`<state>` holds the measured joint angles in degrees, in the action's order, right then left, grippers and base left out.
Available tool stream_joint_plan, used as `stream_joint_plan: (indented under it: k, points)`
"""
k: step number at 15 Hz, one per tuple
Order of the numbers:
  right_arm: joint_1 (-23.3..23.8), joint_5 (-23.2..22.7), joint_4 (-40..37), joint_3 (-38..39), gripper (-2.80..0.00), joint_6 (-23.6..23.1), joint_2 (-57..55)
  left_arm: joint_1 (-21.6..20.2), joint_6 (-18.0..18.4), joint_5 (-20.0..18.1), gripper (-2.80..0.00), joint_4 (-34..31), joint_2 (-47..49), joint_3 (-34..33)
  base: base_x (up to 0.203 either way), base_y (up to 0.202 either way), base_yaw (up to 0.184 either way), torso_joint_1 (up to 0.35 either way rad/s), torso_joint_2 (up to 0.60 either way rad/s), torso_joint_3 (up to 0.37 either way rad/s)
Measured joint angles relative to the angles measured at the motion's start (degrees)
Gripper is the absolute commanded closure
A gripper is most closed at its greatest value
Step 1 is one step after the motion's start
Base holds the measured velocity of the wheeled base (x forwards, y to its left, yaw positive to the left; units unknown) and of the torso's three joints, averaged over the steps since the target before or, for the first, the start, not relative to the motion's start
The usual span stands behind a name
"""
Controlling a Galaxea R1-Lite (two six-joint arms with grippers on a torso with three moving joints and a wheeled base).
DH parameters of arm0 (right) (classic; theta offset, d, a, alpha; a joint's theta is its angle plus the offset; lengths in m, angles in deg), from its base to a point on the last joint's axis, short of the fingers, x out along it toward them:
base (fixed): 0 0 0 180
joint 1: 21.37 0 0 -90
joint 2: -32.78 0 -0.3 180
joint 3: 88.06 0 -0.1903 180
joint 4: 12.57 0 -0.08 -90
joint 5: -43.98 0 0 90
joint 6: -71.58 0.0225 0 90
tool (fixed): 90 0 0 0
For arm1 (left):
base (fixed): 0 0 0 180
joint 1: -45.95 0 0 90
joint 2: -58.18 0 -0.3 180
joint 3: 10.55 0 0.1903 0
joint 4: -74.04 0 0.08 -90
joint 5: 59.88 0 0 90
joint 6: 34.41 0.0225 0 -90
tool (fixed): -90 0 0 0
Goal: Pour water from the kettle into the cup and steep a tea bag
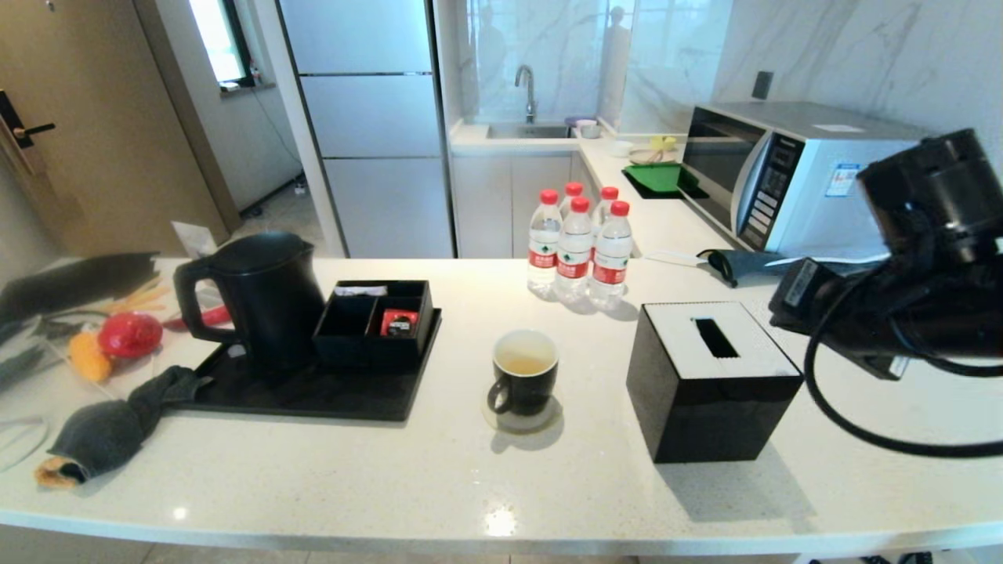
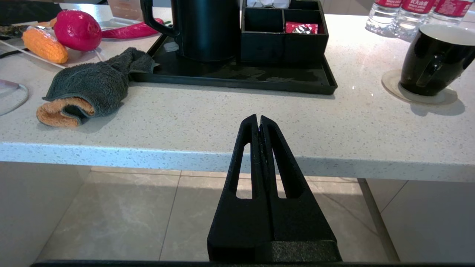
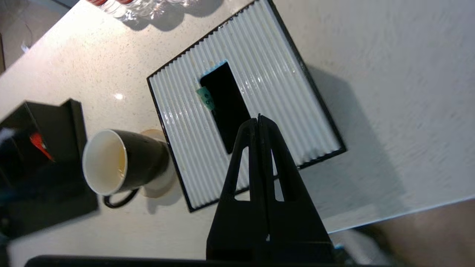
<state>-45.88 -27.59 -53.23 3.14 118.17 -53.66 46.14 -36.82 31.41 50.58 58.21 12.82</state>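
White counter holds the cup (image 3: 122,163), beside the closed right pincer (image 3: 258,119).

- Head view: high, looking forward and down over the countertop (image 1: 329,470); cup (image 1: 524,381) central, kettle (image 1: 262,298) at 9 o'clock.
- Left wrist: low, at counter edge, facing 12 o'clock; cup (image 2: 434,61) at 2 o'clock.
- Right wrist: above, looking steeply down on tissue box (image 3: 245,126).
- Shared by all three: cup (image 3: 122,163).

Kettle (image 2: 202,29): top cut by frame edge in left wrist view; lid, spout unseen. Beside it, box (image 3: 41,155) blurred in right wrist view. Cup (image 1: 523,381): no tea bag discernible in liquid.
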Motion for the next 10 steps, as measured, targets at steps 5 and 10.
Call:
stream_joint_plan:
  k: [5, 10]
  points:
    - [0.06, 0.52, 21.66, 14.88, 0.00, -21.42, 10.38, 0.00, 0.02, 0.00, 0.00, 0.00, 0.00, 0.00, 0.000, 0.000, 0.000, 0.000, 0.00, 0.000]
    - [0.00, 0.41, 47.62, 27.96, 0.00, -41.28, 17.19, 0.00, 0.02, 0.00, 0.00, 0.00, 0.00, 0.00, 0.000, 0.000, 0.000, 0.000, 0.00, 0.000]
